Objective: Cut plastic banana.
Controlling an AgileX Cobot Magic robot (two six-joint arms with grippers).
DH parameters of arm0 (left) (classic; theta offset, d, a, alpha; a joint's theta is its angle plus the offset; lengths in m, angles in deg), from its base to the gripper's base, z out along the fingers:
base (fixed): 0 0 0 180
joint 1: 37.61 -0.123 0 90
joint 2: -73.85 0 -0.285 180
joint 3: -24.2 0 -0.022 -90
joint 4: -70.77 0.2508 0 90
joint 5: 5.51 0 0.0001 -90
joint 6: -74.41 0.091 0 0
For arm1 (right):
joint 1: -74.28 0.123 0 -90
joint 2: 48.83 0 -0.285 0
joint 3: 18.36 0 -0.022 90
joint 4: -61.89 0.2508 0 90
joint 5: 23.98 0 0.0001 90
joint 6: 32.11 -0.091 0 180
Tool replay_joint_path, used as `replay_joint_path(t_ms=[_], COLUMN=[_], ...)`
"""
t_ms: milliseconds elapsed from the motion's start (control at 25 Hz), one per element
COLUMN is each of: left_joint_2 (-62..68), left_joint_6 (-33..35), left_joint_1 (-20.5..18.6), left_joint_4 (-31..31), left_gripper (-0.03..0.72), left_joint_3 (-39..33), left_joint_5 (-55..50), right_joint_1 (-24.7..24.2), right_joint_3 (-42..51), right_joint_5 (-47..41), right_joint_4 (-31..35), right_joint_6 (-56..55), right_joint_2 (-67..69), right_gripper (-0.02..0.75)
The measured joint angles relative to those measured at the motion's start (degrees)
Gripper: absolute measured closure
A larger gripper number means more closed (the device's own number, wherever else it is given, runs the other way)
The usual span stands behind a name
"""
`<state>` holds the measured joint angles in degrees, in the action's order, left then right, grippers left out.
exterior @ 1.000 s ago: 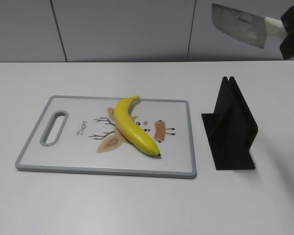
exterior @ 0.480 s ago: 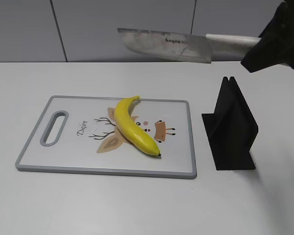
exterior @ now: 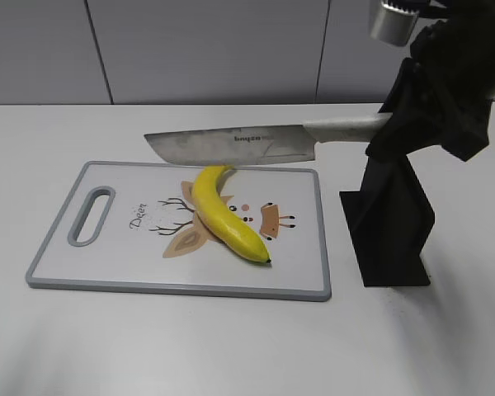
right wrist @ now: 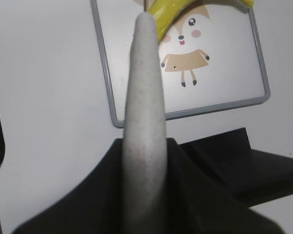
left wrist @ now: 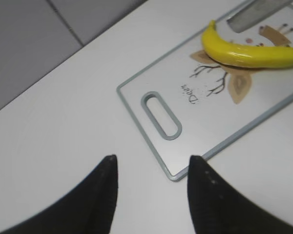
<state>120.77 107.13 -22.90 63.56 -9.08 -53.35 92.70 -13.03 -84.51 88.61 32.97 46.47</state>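
The exterior view looks down at a slant from the front of the white desk (exterior: 231,346), facing the grey wall. It sees the whole cutting board (exterior: 107,247). The left wrist view sits low and close, looking over the board's handle end. The right wrist view looks along the knife handle (right wrist: 145,107) down at the board's other end. All three share the board and the plastic banana (exterior: 223,216).

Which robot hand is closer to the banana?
Right. The right gripper holds the knife high over the black knife block, right of the board; the left gripper hovers off the cutting board's handle end.
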Motion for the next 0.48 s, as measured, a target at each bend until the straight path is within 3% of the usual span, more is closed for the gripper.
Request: replay_joint_path(t_ms=[320, 480], left_joint_2=[23.4, 34.7], left_joint_6=[35.2, 43.7], left_joint_1=[0.0, 0.0], left_joint_4=[-20.3, -24.9], left_gripper=[0.232, 0.232], left_joint_3=[11.0, 18.6], left_joint_5=[0.4, -1.9], right_joint_1=[0.0, 0.0], right_joint_3=[-6.8, -11.2], right_joint_5=[-0.2, -0.9], right_joint_4=[1.2, 3.8], right_joint_6=[6.3, 8.2], right_joint_2=[7.9, 12.6], right_gripper=[0.559, 0.559])
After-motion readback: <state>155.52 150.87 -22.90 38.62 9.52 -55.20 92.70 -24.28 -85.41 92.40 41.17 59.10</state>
